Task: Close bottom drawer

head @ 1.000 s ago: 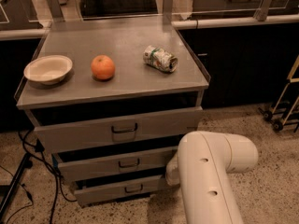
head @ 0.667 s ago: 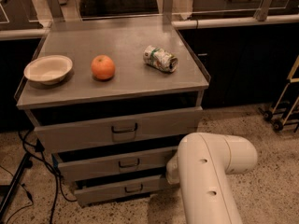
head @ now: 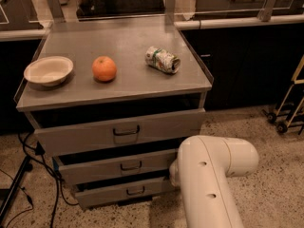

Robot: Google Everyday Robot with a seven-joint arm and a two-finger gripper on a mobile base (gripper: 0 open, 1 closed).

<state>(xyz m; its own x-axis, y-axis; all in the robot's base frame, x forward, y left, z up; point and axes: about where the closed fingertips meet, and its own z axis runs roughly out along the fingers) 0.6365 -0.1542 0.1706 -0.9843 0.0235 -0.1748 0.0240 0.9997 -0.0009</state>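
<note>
The bottom drawer point(head: 124, 193) is the lowest of three grey drawers in a metal cabinet. It has a low front panel and a small dark loop handle point(head: 135, 191), and it stands slightly out from the cabinet. The middle drawer point(head: 118, 166) and the top drawer point(head: 121, 133) above it also stand a little open. My white arm point(head: 209, 177) reaches in from the lower right, and its end lies at the right end of the lower drawers. The gripper is hidden behind the arm.
On the cabinet top point(head: 128, 51) sit a white bowl point(head: 48, 71), an orange point(head: 104, 68) and a crushed can point(head: 162, 60) on its side. Dark cables point(head: 28, 175) lie on the floor at left. A wheeled cart point(head: 289, 108) stands at right.
</note>
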